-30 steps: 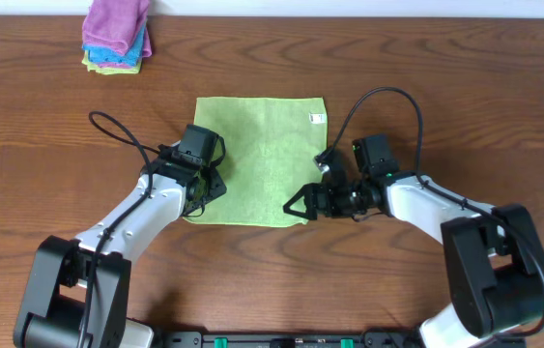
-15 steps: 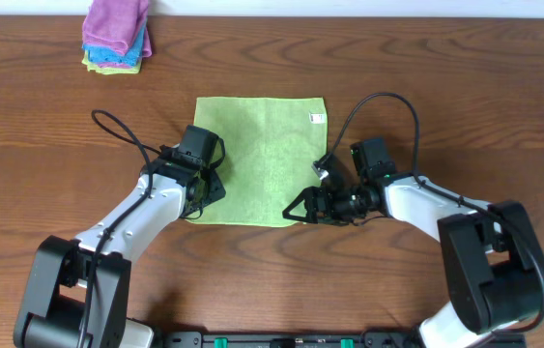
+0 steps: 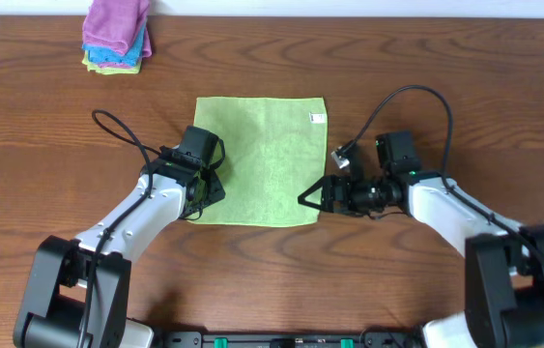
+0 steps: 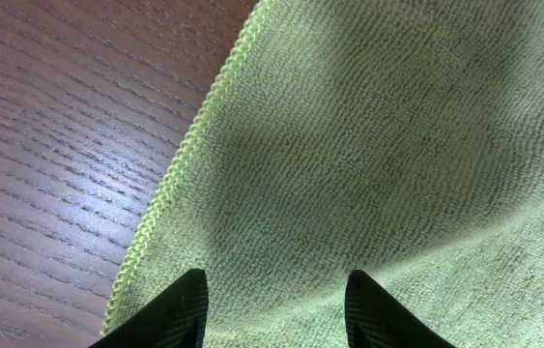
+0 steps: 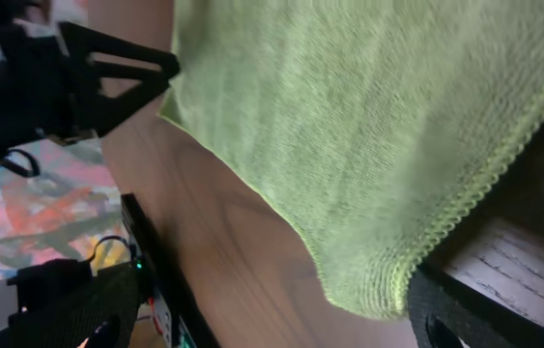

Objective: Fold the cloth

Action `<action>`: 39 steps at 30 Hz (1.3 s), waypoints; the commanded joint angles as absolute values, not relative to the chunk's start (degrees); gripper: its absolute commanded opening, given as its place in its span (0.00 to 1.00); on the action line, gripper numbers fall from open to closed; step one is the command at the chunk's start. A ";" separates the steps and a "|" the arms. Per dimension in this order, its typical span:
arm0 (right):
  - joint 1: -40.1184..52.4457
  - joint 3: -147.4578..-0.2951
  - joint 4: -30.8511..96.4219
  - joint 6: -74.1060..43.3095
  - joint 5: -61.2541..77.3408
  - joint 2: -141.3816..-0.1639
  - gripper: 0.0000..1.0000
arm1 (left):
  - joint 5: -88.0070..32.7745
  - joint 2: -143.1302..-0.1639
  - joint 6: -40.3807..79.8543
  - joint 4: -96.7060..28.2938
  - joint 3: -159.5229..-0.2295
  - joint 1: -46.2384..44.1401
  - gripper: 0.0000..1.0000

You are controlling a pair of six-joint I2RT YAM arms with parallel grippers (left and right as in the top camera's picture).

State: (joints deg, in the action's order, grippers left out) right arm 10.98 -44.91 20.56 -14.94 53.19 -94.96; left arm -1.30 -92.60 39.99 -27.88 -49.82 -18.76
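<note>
The lime-green cloth (image 3: 262, 145) lies spread flat on the wooden table, its white tag (image 3: 317, 118) near the far right corner. My left gripper (image 3: 204, 189) sits over the near left corner; in the left wrist view its jaws (image 4: 276, 290) stand apart, open, with the cloth (image 4: 368, 145) under and between the fingertips. At the near right corner my right gripper (image 3: 312, 198) is open wide. The right wrist view shows that corner of the cloth (image 5: 349, 116) between the fingers (image 5: 465, 309), close to the right one.
A stack of folded purple and blue cloths (image 3: 117, 34) rests at the far left of the table. Black cables (image 3: 117, 130) arch over both arms. Bare wood (image 3: 465, 87) surrounds the green cloth.
My right gripper has shifted right and slightly away, and the cloth's near right corner has moved right with it. Its jaws have narrowed a little. The left arm has stayed still.
</note>
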 commanded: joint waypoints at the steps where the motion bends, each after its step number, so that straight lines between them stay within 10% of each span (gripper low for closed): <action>1: 10.57 -44.99 20.69 -15.18 54.81 -92.77 0.88 | -0.71 -93.36 38.79 -28.03 -49.65 -18.76 0.47; 39: 15.53 -44.99 34.52 -14.79 32.77 -91.35 0.65 | 6.98 -82.06 36.05 -40.56 -45.69 -17.47 0.46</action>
